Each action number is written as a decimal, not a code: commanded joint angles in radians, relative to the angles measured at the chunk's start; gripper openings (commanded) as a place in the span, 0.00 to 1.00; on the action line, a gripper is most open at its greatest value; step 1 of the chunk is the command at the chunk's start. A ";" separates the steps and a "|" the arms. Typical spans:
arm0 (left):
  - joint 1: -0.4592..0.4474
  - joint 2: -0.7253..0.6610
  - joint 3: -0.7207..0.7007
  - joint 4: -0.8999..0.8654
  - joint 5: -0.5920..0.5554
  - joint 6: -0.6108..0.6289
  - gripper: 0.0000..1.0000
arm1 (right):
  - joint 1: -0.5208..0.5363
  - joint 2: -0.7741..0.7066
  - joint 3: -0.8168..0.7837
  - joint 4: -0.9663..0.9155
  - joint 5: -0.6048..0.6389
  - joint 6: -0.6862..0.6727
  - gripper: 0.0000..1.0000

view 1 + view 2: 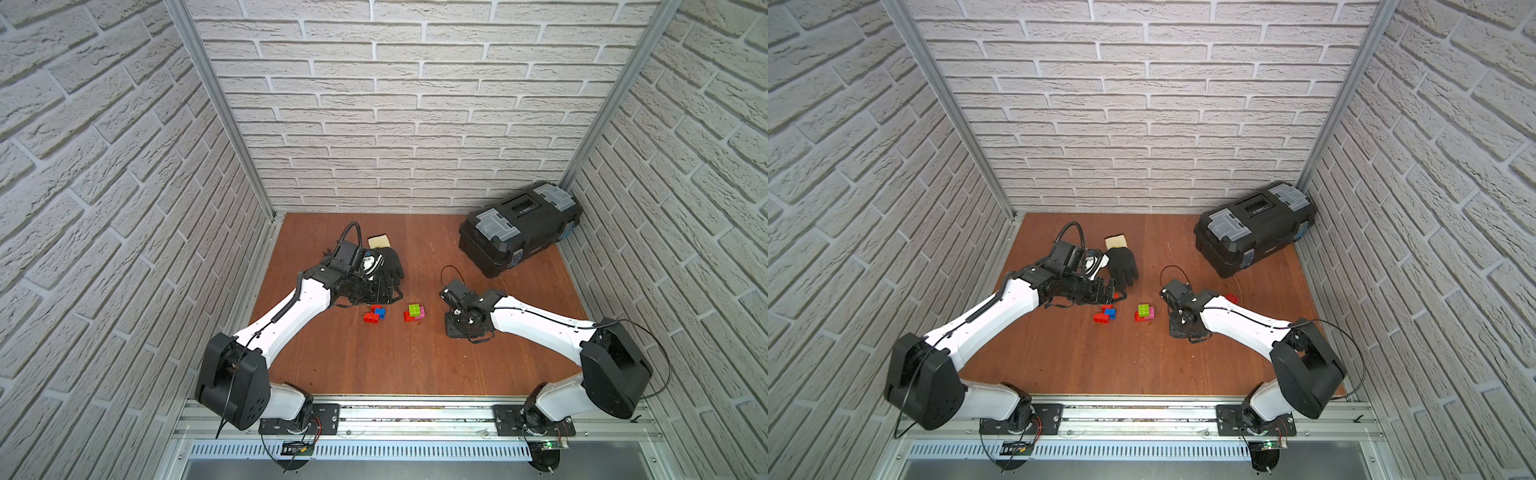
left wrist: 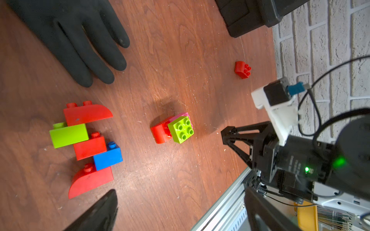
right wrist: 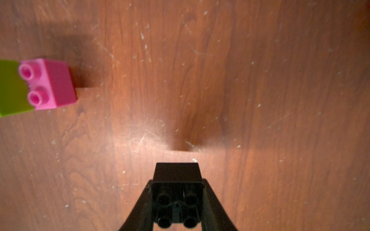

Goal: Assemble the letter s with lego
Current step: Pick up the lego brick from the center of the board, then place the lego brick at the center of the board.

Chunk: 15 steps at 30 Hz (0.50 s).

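- While my right jaws clamp the black brick point(image 3: 177, 172) close to the surface point(image 1: 374, 361), my left jaws stand wide apart, holding nothing.
- Toolbox point(image 1: 519, 226), far right corner: black, lid shut, contents hidden.
- Black glove point(image 2: 70, 40) lies just beyond the left cluster point(image 2: 88, 148); my left arm point(image 1: 291, 311) covers part of it in both top views.
- Left cluster: three red, one lime green, one blue, joined in steps.
- Middle stack point(image 2: 180, 130): lime green uppermost, touching pink and red.
- Lone red brick point(image 2: 242, 69) sits well apart, toward the toolbox.
- Count: five red, two lime green, one pink, one blue, one black, so ten bricks.
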 commanded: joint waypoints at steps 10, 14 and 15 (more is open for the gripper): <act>0.025 -0.059 -0.070 0.005 0.040 0.020 0.98 | 0.184 0.215 0.171 0.036 0.021 0.180 0.33; 0.037 -0.065 -0.077 0.005 0.044 0.023 0.98 | 0.203 0.264 0.214 0.037 0.015 0.188 0.33; 0.037 -0.068 -0.081 0.007 0.045 0.023 0.98 | 0.208 0.272 0.220 0.039 0.014 0.190 0.34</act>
